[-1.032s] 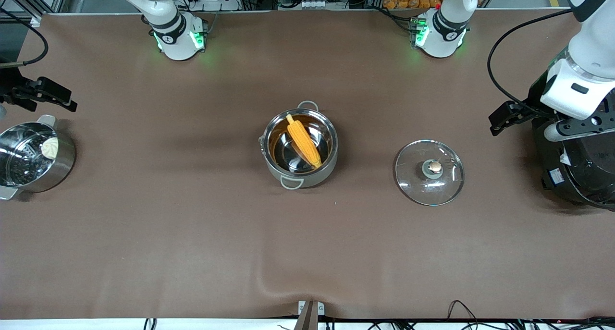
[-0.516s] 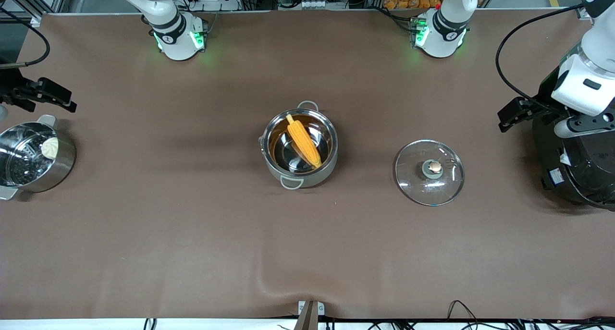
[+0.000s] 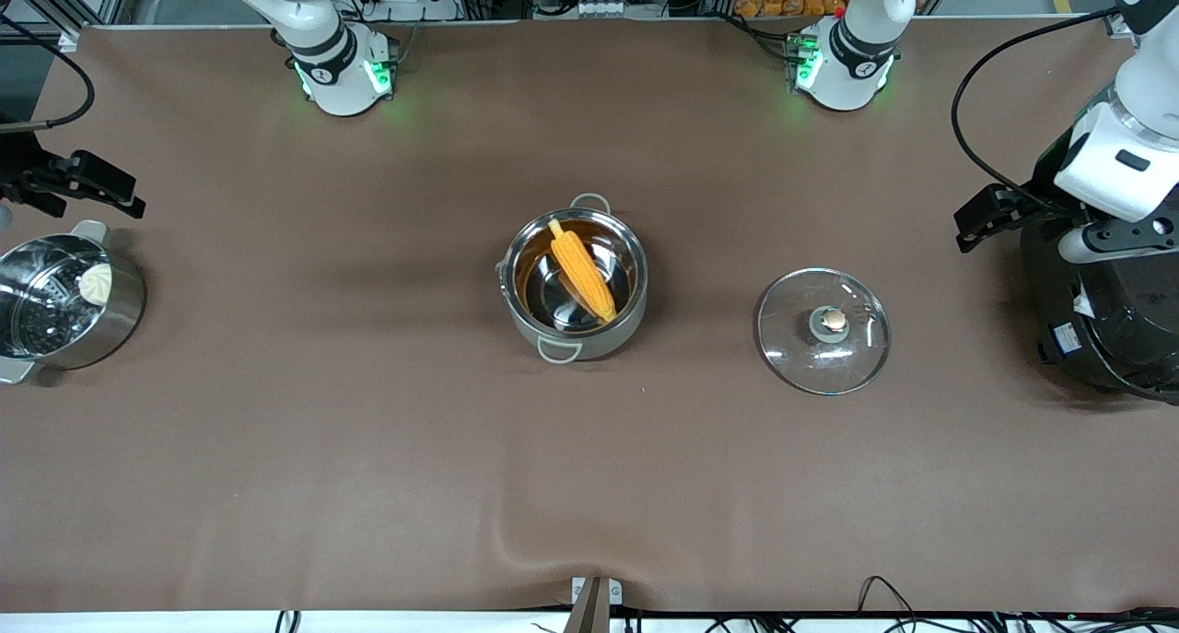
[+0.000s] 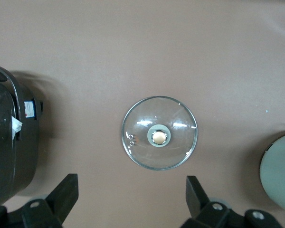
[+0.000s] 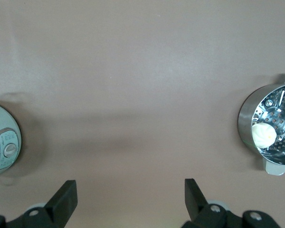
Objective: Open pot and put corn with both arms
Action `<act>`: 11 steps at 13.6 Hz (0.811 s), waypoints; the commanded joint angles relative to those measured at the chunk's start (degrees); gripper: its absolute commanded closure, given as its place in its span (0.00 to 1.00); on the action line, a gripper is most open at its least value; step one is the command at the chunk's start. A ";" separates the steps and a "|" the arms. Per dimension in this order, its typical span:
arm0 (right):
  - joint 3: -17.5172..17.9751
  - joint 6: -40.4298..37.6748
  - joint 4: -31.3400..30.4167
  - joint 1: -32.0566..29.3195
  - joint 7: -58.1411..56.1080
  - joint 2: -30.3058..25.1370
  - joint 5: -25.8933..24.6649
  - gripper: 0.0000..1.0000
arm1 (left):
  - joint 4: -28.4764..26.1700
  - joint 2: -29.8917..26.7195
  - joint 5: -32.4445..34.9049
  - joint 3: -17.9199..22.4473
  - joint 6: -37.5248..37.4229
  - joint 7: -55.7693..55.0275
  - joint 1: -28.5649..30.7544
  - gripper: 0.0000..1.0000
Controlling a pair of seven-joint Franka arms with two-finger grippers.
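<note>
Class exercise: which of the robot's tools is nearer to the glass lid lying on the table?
The left tool: it is open, up beside the black rice cooker, toward the lid's end of the table. The right tool is open above the steamer pot, at the table's right-arm end.

Front view: high camera across the table, facing the arm bases along its top edge, looking steeply down; takes in the whole brown table [image 3: 322, 449], from steamer pot [image 3: 64, 301] to black rice cooker [image 3: 1105, 320]. Left wrist view: looks straight down from well above the table, own fingers [image 4: 61, 199] along its edge; shares the glass lid [image 4: 159, 133], rice cooker [image 4: 9, 147] and a sliver of the pot [image 4: 278, 175] with the front view. Right wrist view: same downward set, fingers [image 5: 61, 202] at its edge; shares the steamer pot [image 5: 270, 128] and part of the corn pot with the front view. The two wrist views share nothing but table and part of the corn pot
</note>
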 commanded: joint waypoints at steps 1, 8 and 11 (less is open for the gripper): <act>-0.37 1.07 -0.91 0.60 -0.10 -0.82 -0.81 0.00 | 0.97 -0.72 -1.32 0.68 -2.51 2.72 0.03 0.00; -0.81 0.73 -0.47 1.03 -0.02 -0.82 -0.73 0.00 | 4.31 0.07 -3.42 3.49 -6.91 11.32 0.20 0.00; -0.55 0.98 -0.47 0.87 0.16 -0.65 -0.73 0.00 | 4.31 0.24 -6.16 4.20 -7.26 11.25 0.91 0.00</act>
